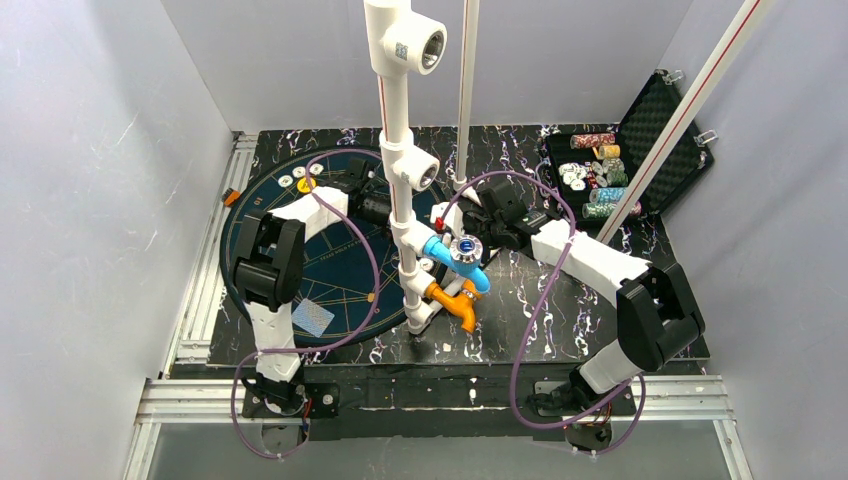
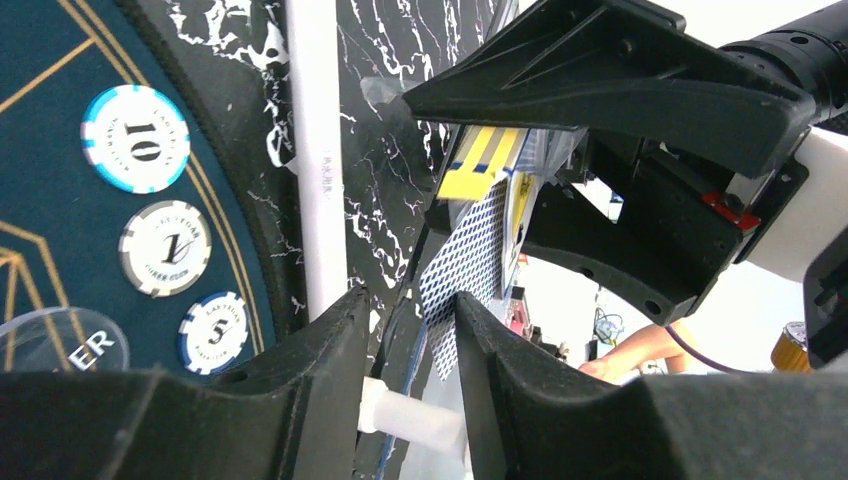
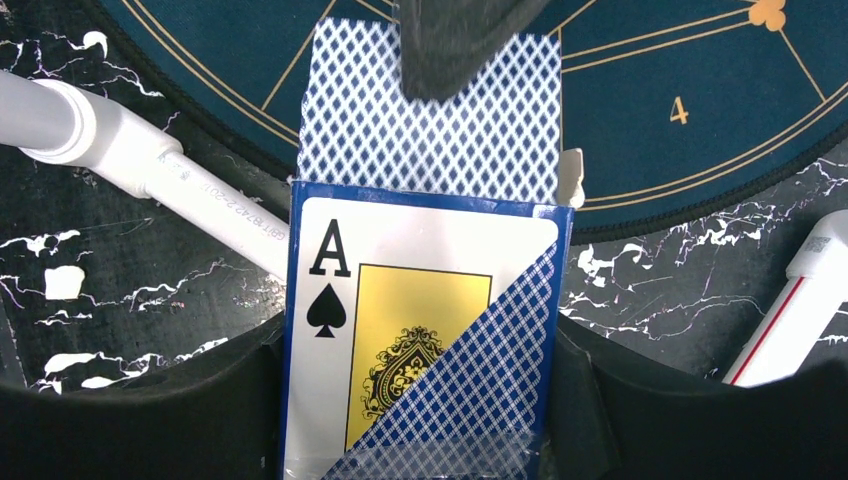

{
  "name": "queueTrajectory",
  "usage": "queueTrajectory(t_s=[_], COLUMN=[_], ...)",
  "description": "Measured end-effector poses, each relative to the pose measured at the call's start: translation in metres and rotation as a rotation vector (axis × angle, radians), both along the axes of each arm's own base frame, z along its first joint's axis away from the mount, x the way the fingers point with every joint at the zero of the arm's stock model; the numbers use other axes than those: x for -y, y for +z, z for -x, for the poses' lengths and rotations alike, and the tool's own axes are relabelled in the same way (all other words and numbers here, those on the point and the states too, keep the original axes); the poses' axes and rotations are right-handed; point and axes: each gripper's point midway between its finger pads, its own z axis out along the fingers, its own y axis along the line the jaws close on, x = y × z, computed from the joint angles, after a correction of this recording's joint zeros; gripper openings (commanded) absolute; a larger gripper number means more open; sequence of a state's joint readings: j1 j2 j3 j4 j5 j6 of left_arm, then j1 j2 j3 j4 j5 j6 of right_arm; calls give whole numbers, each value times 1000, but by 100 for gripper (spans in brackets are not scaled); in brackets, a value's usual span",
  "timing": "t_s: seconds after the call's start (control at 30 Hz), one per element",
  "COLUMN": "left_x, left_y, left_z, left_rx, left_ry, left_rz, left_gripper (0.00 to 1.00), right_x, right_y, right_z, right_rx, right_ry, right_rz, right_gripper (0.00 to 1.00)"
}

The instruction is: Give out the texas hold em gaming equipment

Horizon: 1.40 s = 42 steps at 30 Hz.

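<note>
My right gripper [image 3: 415, 400] is shut on a card box [image 3: 400, 300] printed with an ace of spades. A blue-backed playing card [image 3: 440, 140] sticks out of the box's top. My left gripper [image 2: 410, 320] is open, with its fingers [image 2: 335, 350] on either side of that card [image 2: 470, 250]; the card lies close to the right finger. In the top view both grippers, left [image 1: 375, 197] and right [image 1: 485, 215], meet behind the white pipe stand. Three poker chips marked 10 [image 2: 135, 138], 1 [image 2: 164, 248] and 5 [image 2: 213, 331] lie on the round blue mat [image 1: 340, 260].
A white pipe stand [image 1: 400, 150] with blue and orange fittings rises mid-table. An open black case [image 1: 640, 140] with stacked chips [image 1: 595, 175] sits at the back right. One blue-backed card [image 1: 313, 318] lies on the mat's near side. A clear dealer button [image 2: 55, 340] lies by the chips.
</note>
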<state>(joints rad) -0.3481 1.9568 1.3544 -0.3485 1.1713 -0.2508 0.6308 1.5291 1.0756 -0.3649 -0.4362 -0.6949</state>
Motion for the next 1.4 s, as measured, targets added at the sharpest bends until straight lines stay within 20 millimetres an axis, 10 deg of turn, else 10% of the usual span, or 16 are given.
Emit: queueTrajectory(t_s=[0.4,0.73,1.4], left_x=[-12,2,-28], left_y=[-3,1,23], left_z=[-2,7,-8], left_rx=[5,10,45], left_ry=[34,-1,84], left_rz=[8,21,36], left_gripper=[59,34,16], right_x=[-1,-2,-2], right_y=[-1,1,1], right_z=[0,-1,-1], right_rx=[0,7,3], right_ry=[3,5,3], right_rz=[-4,-13,-15], right_gripper=[1,1,1])
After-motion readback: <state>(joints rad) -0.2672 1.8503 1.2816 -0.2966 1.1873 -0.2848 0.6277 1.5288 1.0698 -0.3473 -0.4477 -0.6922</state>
